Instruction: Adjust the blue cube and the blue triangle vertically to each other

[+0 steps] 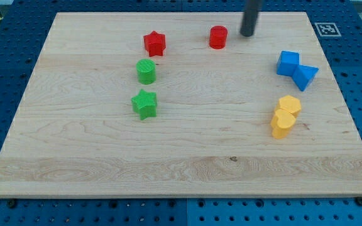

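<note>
The blue cube (pixel 288 63) sits at the view's right, touching the blue triangle (pixel 305 76), which lies just to its lower right. My tip (pixel 247 34) is near the view's top, up and to the left of the blue cube and just right of the red cylinder (pixel 218 37). It touches no block.
A red star (pixel 154 43) lies at the top left of centre. A green cylinder (pixel 146 71) and a green star (pixel 144 103) sit below it. Two yellow blocks (pixel 290 105) (pixel 281 123) touch each other below the blue pair. The wooden board (pixel 181 169) ends near the blue blocks' right.
</note>
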Controlling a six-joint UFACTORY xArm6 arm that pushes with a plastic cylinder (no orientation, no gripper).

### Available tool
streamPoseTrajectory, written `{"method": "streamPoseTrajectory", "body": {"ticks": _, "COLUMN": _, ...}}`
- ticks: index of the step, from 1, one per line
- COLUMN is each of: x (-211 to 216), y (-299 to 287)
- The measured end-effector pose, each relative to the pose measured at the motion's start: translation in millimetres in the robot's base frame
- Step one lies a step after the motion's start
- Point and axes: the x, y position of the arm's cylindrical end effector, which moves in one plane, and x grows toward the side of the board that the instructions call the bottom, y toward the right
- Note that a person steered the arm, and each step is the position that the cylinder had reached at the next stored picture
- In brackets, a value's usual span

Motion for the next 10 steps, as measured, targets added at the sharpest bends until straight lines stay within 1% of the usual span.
{"method": "streamPoseTrajectory", "body": {"ticks": 1, "x": 9.3, "y": 63.1}}
{"method": "streamPoseTrajectory", "body": {"ticks": 2, "x": 41.7, "y": 113.1}}
{"method": "streamPoseTrajectory", "body": {"ticks": 3, "x": 97.6, "y": 126.4}}
{"method": "streamPoseTrajectory", "body": {"ticks": 4, "x": 121.2, "y": 123.5}}
{"method": "streamPoseTrajectory", "body": {"ticks": 6, "x": 122.5, "y": 86.5}}
{"method": "streamPoseTrajectory", "body": {"ticks": 7, "x": 127.4, "y": 81.7}}
{"method": "streamPoseTrajectory", "body": {"ticks": 8, "x": 142.9, "y": 81.7}}
{"method": "streamPoseTrajectory", "body": {"ticks": 9, "x": 138.9, "y": 80.7}}
{"method": "streamPoseTrajectory", "body": {"ticks": 10, "x": 137.8, "y": 60.2}}
